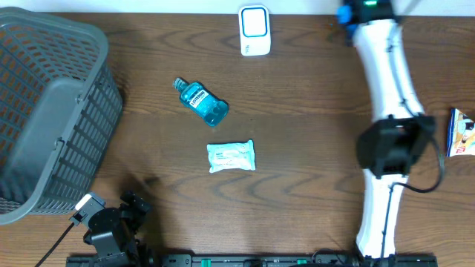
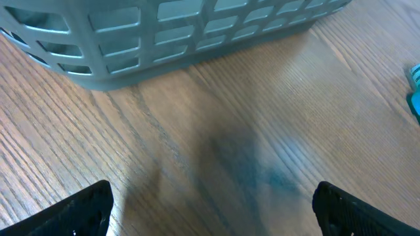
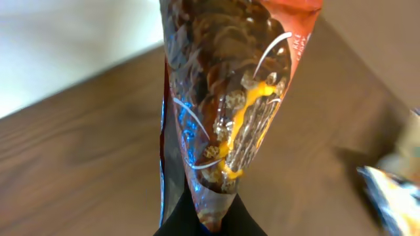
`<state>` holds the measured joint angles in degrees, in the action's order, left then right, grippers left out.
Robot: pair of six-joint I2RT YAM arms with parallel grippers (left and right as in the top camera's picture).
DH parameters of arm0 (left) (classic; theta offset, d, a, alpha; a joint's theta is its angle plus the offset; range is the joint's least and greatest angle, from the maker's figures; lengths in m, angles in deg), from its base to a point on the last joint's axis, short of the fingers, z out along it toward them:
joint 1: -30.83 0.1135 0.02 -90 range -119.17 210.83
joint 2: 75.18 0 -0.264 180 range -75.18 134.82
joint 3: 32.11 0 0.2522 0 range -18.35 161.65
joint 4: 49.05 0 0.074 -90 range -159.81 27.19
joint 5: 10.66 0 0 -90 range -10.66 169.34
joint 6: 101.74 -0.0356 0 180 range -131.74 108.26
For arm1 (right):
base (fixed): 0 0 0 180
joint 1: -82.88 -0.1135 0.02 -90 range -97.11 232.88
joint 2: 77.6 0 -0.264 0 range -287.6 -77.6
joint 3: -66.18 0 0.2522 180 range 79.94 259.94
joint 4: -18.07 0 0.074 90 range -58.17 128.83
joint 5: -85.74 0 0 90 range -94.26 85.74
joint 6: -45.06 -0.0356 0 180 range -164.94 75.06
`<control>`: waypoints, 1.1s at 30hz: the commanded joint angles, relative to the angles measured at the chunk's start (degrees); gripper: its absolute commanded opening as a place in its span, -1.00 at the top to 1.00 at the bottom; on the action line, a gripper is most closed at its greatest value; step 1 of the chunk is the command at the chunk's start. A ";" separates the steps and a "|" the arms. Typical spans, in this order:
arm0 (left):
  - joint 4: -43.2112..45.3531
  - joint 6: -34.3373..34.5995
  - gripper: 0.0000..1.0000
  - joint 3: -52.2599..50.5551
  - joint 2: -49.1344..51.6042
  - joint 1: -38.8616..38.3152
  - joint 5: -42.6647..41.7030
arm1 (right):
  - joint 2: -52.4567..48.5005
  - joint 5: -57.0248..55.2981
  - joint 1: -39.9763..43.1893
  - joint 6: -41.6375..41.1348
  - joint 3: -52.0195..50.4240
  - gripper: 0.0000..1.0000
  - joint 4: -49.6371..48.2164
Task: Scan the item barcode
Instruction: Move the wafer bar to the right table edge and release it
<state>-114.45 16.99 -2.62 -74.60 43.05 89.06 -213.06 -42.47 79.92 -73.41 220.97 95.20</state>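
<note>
In the right wrist view my right gripper (image 3: 210,221) is shut on the bottom end of a glossy snack packet (image 3: 230,98) printed with chocolate biscuits, held upright above the wooden table. From overhead, the right arm (image 1: 386,67) reaches to the table's far edge, right of the white barcode scanner (image 1: 254,30); the packet itself is hidden there. My left gripper (image 2: 213,219) is open over bare wood near the front left, with nothing between its fingers (image 2: 72,213).
A grey basket (image 1: 44,111) fills the left side, close ahead of the left gripper (image 1: 132,208). A blue mouthwash bottle (image 1: 200,101) and a white wipes pack (image 1: 231,156) lie mid-table. Another snack packet (image 1: 462,132) lies at the right edge.
</note>
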 commanded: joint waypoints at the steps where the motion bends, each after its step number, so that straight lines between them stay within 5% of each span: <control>1: -1.81 -0.35 -0.96 -0.46 -0.28 0.20 0.13 | -0.66 -1.18 7.10 -4.90 -3.39 0.98 2.32; 10: -1.81 -0.33 -0.96 -0.46 -0.28 0.20 0.13 | -0.66 3.93 22.45 1.36 -14.71 0.97 -1.22; 16: -1.81 -0.35 -0.96 -0.46 -0.28 0.20 0.13 | -0.55 9.60 29.97 3.87 -18.67 0.66 -5.49; 17: -1.81 -0.33 -0.96 -0.46 -0.28 0.20 0.13 | -0.22 11.56 30.67 6.21 -17.99 0.50 -5.75; 20: -1.81 -0.33 -0.96 -0.46 -0.28 0.20 0.13 | 1.07 21.70 31.98 12.13 -14.62 -0.75 -4.79; 21: -1.81 -0.35 -0.96 -0.46 -0.28 0.20 0.13 | 1.90 27.98 32.30 11.78 -13.49 -0.94 -4.46; 27: -1.81 -0.35 -0.96 -0.46 -0.28 0.20 0.15 | 8.83 68.00 32.00 11.78 -11.19 -0.98 -1.88; 33: -1.79 -0.33 -0.96 -0.46 -0.28 0.20 0.13 | 12.68 83.34 24.37 13.03 -11.19 -0.98 6.97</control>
<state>-114.47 16.99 -2.62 -74.60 43.05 89.08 -202.68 25.78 109.65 -62.61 208.55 99.16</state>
